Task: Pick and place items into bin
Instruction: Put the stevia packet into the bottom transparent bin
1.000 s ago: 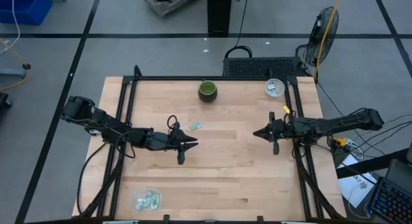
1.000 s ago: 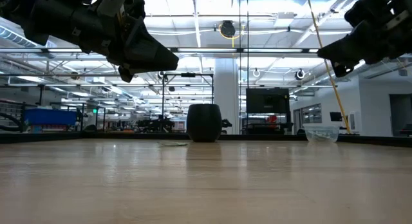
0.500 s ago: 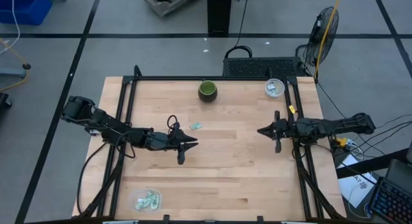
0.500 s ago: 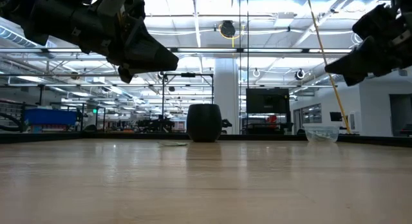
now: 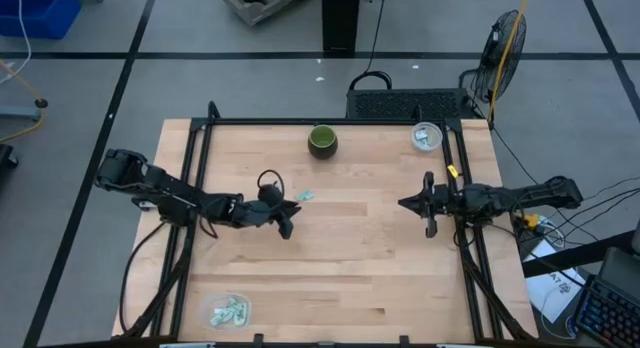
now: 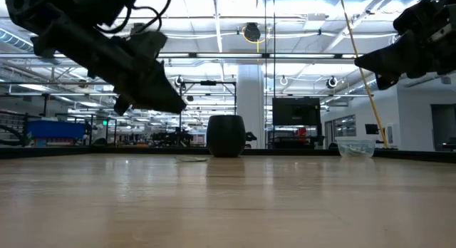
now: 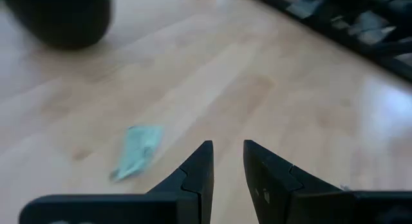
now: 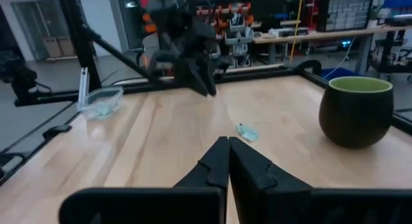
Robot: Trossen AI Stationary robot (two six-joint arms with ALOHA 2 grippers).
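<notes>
High view: the wooden surface (image 5: 340, 258) is being seen from above, with one arm at each side. The left end effector (image 5: 289, 225) is being held low near the middle of the surface, tilted down, and a single loose packet (image 5: 304, 196) is lying flat just beside its tip, on the side toward the dark green bowl (image 5: 322, 141). In the left wrist view the same packet (image 7: 136, 150) is being shown flat on the wood, a little to one side of the left fingers (image 7: 193, 176), not touched by them; the fingers are standing slightly apart with a narrow gap, and nothing is being held between them. The bowl (image 7: 58, 18) is being seen farther off in that view.

The right end effector (image 5: 428, 229) is being held above the right part of the surface, well apart from the packet. In the right wrist view its fingers (image 8: 215, 163) are being pressed together, with nothing between them, and the packet (image 8: 246, 131) is being seen farther ahead on the wood, between this end effector and the left arm.

More packets (image 5: 230, 310) are lying in a clear container (image 5: 213, 301) at the near left corner. A second clear container (image 5: 427, 137) is standing at the far right corner, with something pale inside that cannot be made out.
</notes>
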